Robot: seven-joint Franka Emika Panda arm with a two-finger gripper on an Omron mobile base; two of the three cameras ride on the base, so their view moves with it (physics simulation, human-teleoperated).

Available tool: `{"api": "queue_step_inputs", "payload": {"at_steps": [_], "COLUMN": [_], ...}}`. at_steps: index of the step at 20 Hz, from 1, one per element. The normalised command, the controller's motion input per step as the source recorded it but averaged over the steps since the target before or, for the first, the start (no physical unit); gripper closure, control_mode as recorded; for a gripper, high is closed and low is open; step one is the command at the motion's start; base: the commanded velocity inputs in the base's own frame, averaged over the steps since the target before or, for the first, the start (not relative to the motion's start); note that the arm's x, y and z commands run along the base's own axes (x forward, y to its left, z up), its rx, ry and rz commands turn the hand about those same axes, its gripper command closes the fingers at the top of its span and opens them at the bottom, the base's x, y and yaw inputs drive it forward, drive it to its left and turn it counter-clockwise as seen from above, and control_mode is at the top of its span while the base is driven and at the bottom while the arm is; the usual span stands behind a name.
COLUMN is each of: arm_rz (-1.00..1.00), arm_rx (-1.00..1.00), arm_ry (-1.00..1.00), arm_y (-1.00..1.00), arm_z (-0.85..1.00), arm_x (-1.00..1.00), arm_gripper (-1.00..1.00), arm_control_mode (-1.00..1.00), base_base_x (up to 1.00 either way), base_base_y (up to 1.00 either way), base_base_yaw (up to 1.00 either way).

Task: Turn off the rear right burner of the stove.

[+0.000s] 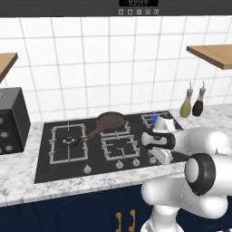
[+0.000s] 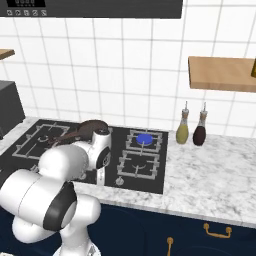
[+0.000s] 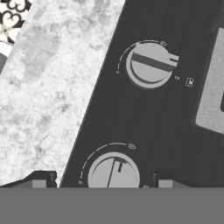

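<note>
Left base view, stove: the stove [image 1: 45, 161] is lying flat in the marble counter [image 1: 18, 181], its front edge sitting just behind a strip of bare stone.
Left base view, rear right burner: the rear right burner [image 1: 154, 119] is showing a bit of blue at the back right corner, with the arm's white wrist covering most of its grate.
Left base view, knobs: small silver knobs are running along the front rim; the right-hand ones are hiding behind the arm.
Left base view, pan: a brown pan [image 1: 111, 120] is sitting on the rear middle burner, handle pointing forward-left.
Left base view, sides: a black boxy appliance [image 1: 11, 120] is getting cut off at the left edge; two bottles [image 1: 192, 103] are standing close together to the right.
Left base view, writing: the panel overhead is carrying marks too small to read.

Right base view, rear right burner: the blue glow is sitting plainly in the far right grate, with open marble stretching to the right of it.
Right base view, arm: the wrist is reaching down over the stove's front strip, hiding the pan's front and the gripper.

Hand view, gripper: the gripper [image 3: 101, 183] is hanging with its two tips spread wide, holding nothing.
Hand view, near knob: a silver knob [image 3: 113, 174] is lying between the tips, its lower part cut off.
Hand view, far knob: a second knob [image 3: 149, 64] is sitting farther along the black glass, with tiny unreadable icons beside it.
Hand view, edge: the stove's edge is running diagonally against the marble.
</note>
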Motion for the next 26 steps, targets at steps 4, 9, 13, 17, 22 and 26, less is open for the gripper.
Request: {"api": "queue_step_inputs", "payload": {"at_steps": [4,9,13,17,22,26], "arm_rz": [0.00,0.00,0.00,0.00,0.00,0.00], "arm_rx": [0.00,0.00,0.00,0.00,0.00,0.00], "arm_ry": [0.00,0.00,-0.02,-0.06,0.00,0.00], "arm_y": [0.00,-0.01,-0.06,-0.06,0.00,0.00], "arm_z": [0.00,0.00,0.00,0.00,0.00,0.00], "arm_x": [0.09,0.20,0.10,0.00,0.00,0.00], "arm_gripper": [-1.00,-1.00,-1.00,-1.00,-1.00,1.00], "arm_control_mode": [-1.00,-1.00,-1.00,-1.00,-1.00,-1.00], "base_base_x": [0.00,0.00,0.00,0.00,0.00,0.00], "base_base_y": [0.00,0.00,0.00,0.00,0.00,0.00], "base_base_yaw": [0.00,0.00,0.00,0.00,0.00,0.00]}}
